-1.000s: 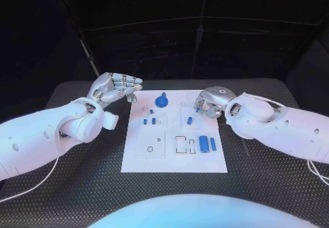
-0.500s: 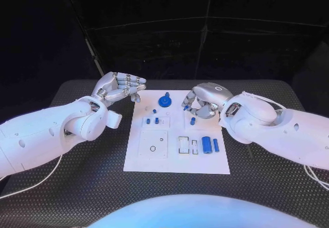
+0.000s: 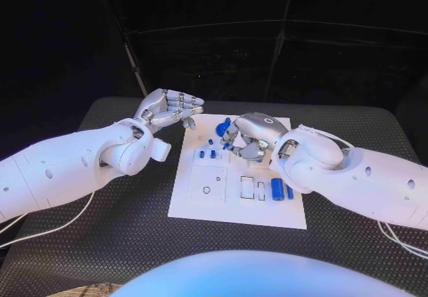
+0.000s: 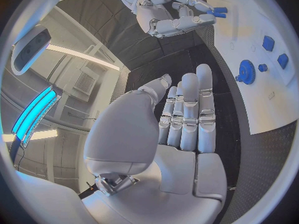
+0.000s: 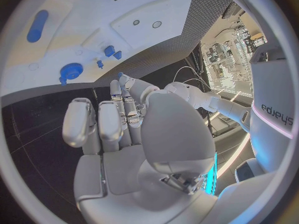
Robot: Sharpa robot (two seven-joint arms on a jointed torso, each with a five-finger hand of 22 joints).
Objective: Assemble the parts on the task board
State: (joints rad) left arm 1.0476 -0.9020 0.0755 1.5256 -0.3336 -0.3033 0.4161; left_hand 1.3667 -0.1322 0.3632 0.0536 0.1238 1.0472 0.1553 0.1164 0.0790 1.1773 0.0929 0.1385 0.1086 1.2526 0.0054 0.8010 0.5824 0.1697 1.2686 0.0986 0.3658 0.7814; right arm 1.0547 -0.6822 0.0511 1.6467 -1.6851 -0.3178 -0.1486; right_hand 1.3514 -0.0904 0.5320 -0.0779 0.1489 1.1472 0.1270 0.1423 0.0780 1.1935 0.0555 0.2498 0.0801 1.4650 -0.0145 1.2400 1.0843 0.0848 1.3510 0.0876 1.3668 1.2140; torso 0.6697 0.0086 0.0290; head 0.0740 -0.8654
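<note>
- The task board (image 3: 236, 213) lies flat in the middle of the black counter (image 3: 107, 235), where both hands can get to it.
- Near the front of the board, a long blue part (image 3: 276, 188) lies on its side with a thinner blue part (image 3: 288, 192) just beside it. I think they are waiting to be put in.
- A bit further back, a few tiny blue parts (image 3: 207, 154) stand close together in the board.
- The right hand (image 3: 248, 133) hangs over the back half of the board with its fingers (image 4: 187, 21) curled down. I think it is working on a part there.
- There is a bit of blue at its fingertips. I cannot tell if the fingers pinch it or if it just sits on the board behind them. The hand hides the board under it.
- The blue gear (image 4: 246, 72) sits near the back edge, partly hidden by the right hand in the head view.
- The left hand (image 3: 169, 108) is up by the far left corner, off the board. Its fingers are stretched out side by side and hold nothing. It looks like it is keeping out of the way.
</note>
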